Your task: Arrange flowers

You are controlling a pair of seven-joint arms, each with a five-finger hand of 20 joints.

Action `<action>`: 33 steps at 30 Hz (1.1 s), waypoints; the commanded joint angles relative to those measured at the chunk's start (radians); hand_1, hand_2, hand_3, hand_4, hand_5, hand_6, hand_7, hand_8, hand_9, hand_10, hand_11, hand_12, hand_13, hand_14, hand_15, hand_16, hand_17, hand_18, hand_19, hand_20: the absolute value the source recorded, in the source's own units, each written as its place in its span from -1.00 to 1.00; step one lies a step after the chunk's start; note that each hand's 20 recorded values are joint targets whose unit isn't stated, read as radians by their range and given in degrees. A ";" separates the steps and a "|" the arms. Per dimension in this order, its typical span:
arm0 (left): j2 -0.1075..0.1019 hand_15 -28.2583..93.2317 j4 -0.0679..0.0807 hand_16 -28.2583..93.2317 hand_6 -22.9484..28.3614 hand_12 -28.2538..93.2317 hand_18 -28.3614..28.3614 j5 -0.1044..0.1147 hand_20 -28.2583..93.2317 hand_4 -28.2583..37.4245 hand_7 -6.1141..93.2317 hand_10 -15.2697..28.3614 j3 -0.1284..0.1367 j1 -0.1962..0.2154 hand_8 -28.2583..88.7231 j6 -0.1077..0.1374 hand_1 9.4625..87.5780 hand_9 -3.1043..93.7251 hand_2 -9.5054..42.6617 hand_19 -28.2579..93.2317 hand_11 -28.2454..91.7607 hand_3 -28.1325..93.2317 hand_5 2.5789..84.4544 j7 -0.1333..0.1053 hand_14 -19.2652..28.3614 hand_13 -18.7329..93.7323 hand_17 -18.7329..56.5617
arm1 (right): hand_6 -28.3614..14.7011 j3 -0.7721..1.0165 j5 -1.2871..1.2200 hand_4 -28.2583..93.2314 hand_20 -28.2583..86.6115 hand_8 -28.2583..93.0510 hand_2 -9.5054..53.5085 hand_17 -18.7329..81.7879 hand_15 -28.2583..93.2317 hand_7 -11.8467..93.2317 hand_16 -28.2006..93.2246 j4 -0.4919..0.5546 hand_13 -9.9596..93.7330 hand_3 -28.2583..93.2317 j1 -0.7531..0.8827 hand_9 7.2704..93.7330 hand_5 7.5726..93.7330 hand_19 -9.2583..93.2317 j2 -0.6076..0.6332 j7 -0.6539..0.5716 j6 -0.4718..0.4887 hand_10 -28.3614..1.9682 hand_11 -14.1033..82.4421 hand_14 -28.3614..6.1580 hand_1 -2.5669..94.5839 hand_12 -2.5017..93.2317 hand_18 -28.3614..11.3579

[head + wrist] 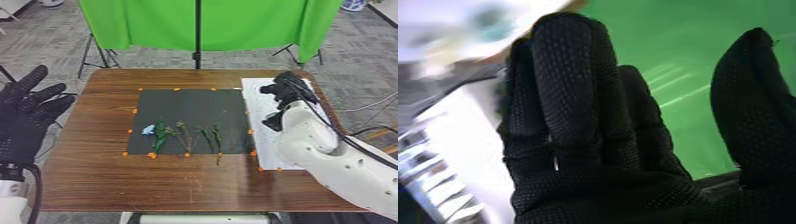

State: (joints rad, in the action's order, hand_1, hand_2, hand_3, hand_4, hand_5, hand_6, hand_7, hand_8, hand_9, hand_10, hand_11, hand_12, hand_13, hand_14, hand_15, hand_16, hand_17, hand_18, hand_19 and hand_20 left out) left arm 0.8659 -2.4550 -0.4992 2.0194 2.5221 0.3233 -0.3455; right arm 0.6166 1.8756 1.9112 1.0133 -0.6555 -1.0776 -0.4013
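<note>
Head view. Centre of frame: dark mat (pixel 178 105) on brown table (pixel 160 185), with orange dots (pixel 152 155) along the edges. Lower half of mat: flowers (pixel 187 140), laid in a row, stems roughly upright in the picture; blue bloom (pixel 148 130) at left end, beside a leafy green stem; rightmost stem running past mat's lower edge onto table. Right of mat: white sheet (pixel 271 150), long and upright in frame. Upper right, over sheet: right hand (pixel 286 89), apart from flowers. Left edge: left hand (pixel 19 124), fingers spread and extended, nothing in hold. Top of frame: green cloth (pixel 142 25) behind a black pole (pixel 197 42).

Right wrist view. Right hand (pixel 589 185): well open, fingers straight and close together, thumb well apart, nothing in grasp. Beyond: green cloth; blurred pale shapes.
</note>
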 commanded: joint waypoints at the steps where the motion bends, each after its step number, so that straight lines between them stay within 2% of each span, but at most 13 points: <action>1: 0.006 0.45 -0.002 -0.73 0.18 -0.33 0.96 0.011 -0.53 -1.00 -0.60 0.64 -0.015 0.018 -0.67 0.011 -0.75 -0.29 -0.30 0.53 -0.07 0.71 -0.30 -0.005 1.00 -0.21 -0.76 | 0.04 0.090 -0.020 -0.98 -0.62 -0.70 -0.93 0.17 0.47 -0.56 -0.34 -0.019 0.66 0.68 0.119 0.52 -0.09 0.99 0.063 -0.059 0.108 -0.24 -0.14 0.12 -0.29 -0.64 -0.64; 3: 0.007 0.45 -0.003 -0.73 0.18 -0.33 0.96 0.012 -0.52 -1.00 -0.59 0.64 -0.016 0.019 -0.67 0.014 -0.75 -0.28 -0.30 0.52 -0.07 0.71 -0.30 -0.007 1.00 -0.21 -0.75 | 0.04 0.096 -0.031 -0.98 -0.63 -0.71 -0.93 0.18 0.47 -0.56 -0.34 -0.032 0.67 0.67 0.127 0.52 -0.10 1.00 0.068 -0.067 0.139 -0.25 -0.14 0.13 -0.28 -0.64 -0.65; 4: 0.008 0.45 -0.001 -0.73 0.18 -0.34 0.96 0.010 -0.51 -1.00 -0.59 0.64 -0.018 0.010 -0.67 0.011 -0.75 -0.28 -0.30 0.52 -0.07 0.71 -0.30 0.002 1.00 -0.21 -0.75 | 0.04 0.103 -0.038 -0.98 -0.63 -0.71 -0.93 0.18 0.47 -0.56 -0.34 -0.035 0.67 0.67 0.136 0.53 -0.10 1.00 0.072 -0.075 0.147 -0.25 -0.14 0.12 -0.28 -0.64 -0.65; 12: 0.007 0.46 0.003 -0.73 0.18 -0.34 0.95 0.008 -0.47 -1.00 -0.59 0.64 -0.038 -0.016 -0.68 0.006 -0.75 -0.28 -0.29 0.51 -0.07 0.72 -0.30 0.021 1.00 -0.21 -0.75 | 0.07 0.098 -0.062 -0.97 -0.64 -0.71 -0.96 0.20 0.46 -0.56 -0.33 -0.087 0.69 0.67 0.137 0.54 -0.13 1.00 0.073 -0.100 0.207 -0.25 -0.15 0.13 -0.25 -0.64 -0.65; 18: 0.005 0.46 0.005 -0.73 0.18 -0.34 0.95 0.012 -0.45 -1.00 -0.59 0.64 -0.044 -0.018 -0.68 0.007 -0.75 -0.29 -0.30 0.50 -0.07 0.72 -0.30 0.014 1.00 -0.21 -0.75 | 0.15 0.035 -0.058 -0.97 -0.65 -0.71 -0.97 0.20 0.46 -0.54 -0.33 -0.125 0.69 0.68 0.102 0.55 -0.10 1.00 0.072 -0.098 0.209 -0.23 -0.15 0.14 -0.21 -0.64 -0.65; 20: 0.004 0.46 0.006 -0.73 0.18 -0.34 0.95 0.014 -0.44 -1.00 -0.59 0.64 -0.046 -0.023 -0.68 0.007 -0.75 -0.29 -0.30 0.50 -0.06 0.72 -0.30 0.017 1.00 -0.21 -0.74 | 0.18 0.013 -0.043 -0.97 -0.66 -0.72 -0.97 0.20 0.45 -0.53 -0.33 -0.137 0.69 0.69 0.094 0.56 -0.02 1.00 0.067 -0.098 0.203 -0.20 -0.16 0.14 -0.18 -0.64 -0.64; 21: 0.002 0.46 0.005 -0.73 0.18 -0.34 0.94 0.014 -0.44 -1.00 -0.59 0.64 -0.046 -0.021 -0.68 0.007 -0.75 -0.29 -0.30 0.50 -0.06 0.72 -0.30 0.008 1.00 -0.21 -0.74 | 0.21 -0.021 -0.035 -0.98 -0.67 -0.73 -0.98 0.20 0.44 -0.51 -0.33 -0.146 0.69 0.70 0.073 0.57 0.05 1.00 0.069 -0.091 0.177 -0.17 -0.17 0.15 -0.15 -0.64 -0.63; 23: 0.004 0.46 0.005 -0.73 0.18 -0.34 0.94 0.010 -0.43 -1.00 -0.59 0.64 -0.044 -0.020 -0.68 0.003 -0.74 -0.29 -0.29 0.49 -0.06 0.72 -0.30 0.013 1.00 -0.22 -0.74 | 0.26 -0.069 -0.014 -0.99 -0.69 -0.73 -0.99 0.20 0.42 -0.48 -0.33 -0.161 0.69 0.72 0.054 0.60 0.16 1.00 0.068 -0.088 0.167 -0.10 -0.19 0.17 -0.11 -0.64 -0.60; 24: 0.003 0.46 0.004 -0.73 0.18 -0.34 0.94 0.015 -0.43 -1.00 -0.59 0.64 -0.045 -0.015 -0.68 0.005 -0.75 -0.29 -0.29 0.49 -0.06 0.72 -0.30 0.004 1.00 -0.22 -0.74 | 0.29 -0.102 -0.009 -0.99 -0.71 -0.74 -1.00 0.20 0.41 -0.47 -0.33 -0.173 0.69 0.72 0.034 0.61 0.23 1.00 0.066 -0.083 0.160 -0.04 -0.20 0.19 -0.09 -0.64 -0.58; 25: 0.003 0.46 0.005 -0.73 0.18 -0.34 0.94 0.018 -0.42 -1.00 -0.59 0.64 -0.046 -0.016 -0.68 0.006 -0.75 -0.29 -0.29 0.49 -0.06 0.72 -0.30 0.005 1.00 -0.22 -0.74 | 0.32 -0.131 0.001 -0.99 -0.72 -0.74 -1.00 0.20 0.39 -0.45 -0.33 -0.186 0.70 0.72 0.015 0.64 0.30 1.00 0.061 -0.083 0.151 0.02 -0.20 0.21 -0.06 -0.64 -0.55; 27: 0.001 0.46 0.007 -0.73 0.18 -0.34 0.94 0.018 -0.42 -1.00 -0.59 0.64 -0.053 -0.021 -0.68 0.010 -0.75 -0.29 -0.29 0.49 -0.06 0.72 -0.30 0.007 1.00 -0.22 -0.74 | 0.33 -0.152 0.020 -1.00 -0.73 -0.60 -1.00 0.22 0.35 -0.43 -0.30 -0.198 0.74 0.64 0.005 0.73 0.45 1.00 0.051 -0.084 0.142 0.19 -0.30 0.29 0.05 -0.53 -0.50; 30: 0.003 0.46 0.009 -0.73 0.18 -0.34 0.94 0.016 -0.41 -1.00 -0.59 0.64 -0.057 -0.029 -0.68 0.007 -0.74 -0.29 -0.29 0.49 -0.06 0.72 -0.30 0.014 1.00 -0.22 -0.74 | 0.38 -0.169 0.053 -1.00 -0.70 -0.51 -1.00 0.24 0.32 -0.36 -0.28 -0.200 0.80 0.60 -0.002 0.89 0.67 1.00 0.044 -0.083 0.114 0.34 -0.38 0.38 0.15 -0.42 -0.44; 33: 0.001 0.46 0.008 -0.73 0.18 -0.34 0.94 0.016 -0.40 -1.00 -0.59 0.64 -0.055 -0.023 -0.68 0.007 -0.74 -0.29 -0.29 0.48 -0.06 0.72 -0.30 0.007 1.00 -0.22 -0.74 | 0.39 -0.189 0.095 -1.00 -0.65 -0.49 -1.00 0.25 0.33 -0.34 -0.26 -0.188 0.83 0.61 -0.010 0.94 0.73 1.00 0.051 -0.092 0.065 0.36 -0.38 0.43 0.17 -0.37 -0.43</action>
State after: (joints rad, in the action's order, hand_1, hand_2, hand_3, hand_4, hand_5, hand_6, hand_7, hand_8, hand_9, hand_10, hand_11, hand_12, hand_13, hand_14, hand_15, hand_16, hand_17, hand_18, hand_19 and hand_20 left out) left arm 0.8647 -2.4537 -0.4882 1.9690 2.4916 0.3255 -0.3401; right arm 0.4537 1.9139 1.7121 0.9807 -0.5941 -1.1651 -0.2769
